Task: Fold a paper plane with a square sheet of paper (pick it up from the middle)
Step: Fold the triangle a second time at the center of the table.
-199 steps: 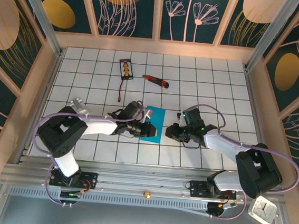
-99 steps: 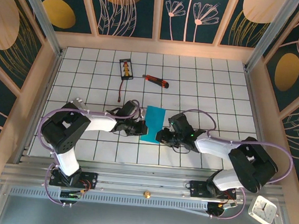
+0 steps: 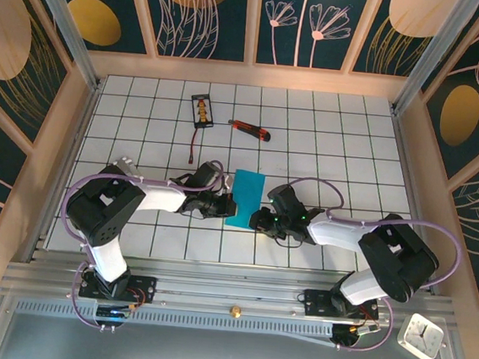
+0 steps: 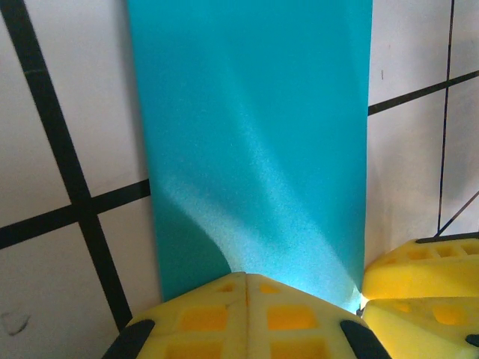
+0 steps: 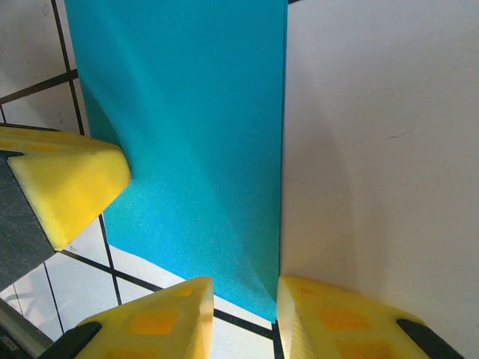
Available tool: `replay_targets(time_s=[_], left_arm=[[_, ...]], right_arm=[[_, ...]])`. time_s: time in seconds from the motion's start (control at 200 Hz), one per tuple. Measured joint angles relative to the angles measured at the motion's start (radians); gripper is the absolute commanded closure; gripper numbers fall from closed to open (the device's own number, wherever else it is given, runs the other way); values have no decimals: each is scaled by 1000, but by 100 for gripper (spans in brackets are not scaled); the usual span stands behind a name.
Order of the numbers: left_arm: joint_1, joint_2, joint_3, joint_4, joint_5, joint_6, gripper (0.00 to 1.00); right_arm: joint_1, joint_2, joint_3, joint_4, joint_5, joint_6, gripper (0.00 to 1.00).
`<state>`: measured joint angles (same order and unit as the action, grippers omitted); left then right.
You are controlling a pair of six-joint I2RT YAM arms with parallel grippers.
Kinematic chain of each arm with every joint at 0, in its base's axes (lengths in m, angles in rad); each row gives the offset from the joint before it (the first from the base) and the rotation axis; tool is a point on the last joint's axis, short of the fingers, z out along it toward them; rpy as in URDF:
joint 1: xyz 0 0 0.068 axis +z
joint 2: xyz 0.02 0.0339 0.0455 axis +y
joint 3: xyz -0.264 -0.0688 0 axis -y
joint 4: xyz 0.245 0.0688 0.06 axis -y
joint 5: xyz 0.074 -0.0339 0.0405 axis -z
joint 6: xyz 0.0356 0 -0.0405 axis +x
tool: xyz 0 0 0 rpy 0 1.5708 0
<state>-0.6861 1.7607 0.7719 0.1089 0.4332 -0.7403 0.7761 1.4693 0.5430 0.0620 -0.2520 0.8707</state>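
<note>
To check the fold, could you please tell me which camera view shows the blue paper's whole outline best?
The top external view: the blue paper lies as a narrow rectangle, nearly all visible. Both wrist views show close-up stretches of it, cropped by the frame.

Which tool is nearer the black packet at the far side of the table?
Left. The left tool rests on the paper's left part, the side toward the black packet; the right tool, open, sits at the paper's near right corner, farther off.
</note>
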Motion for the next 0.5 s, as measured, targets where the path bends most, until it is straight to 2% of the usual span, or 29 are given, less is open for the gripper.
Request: replay_targets(time_s=[0.5], left_arm=[[0, 0, -6, 11, 4, 0, 100]], right_arm=[[0, 29, 12, 45, -18, 0, 70]])
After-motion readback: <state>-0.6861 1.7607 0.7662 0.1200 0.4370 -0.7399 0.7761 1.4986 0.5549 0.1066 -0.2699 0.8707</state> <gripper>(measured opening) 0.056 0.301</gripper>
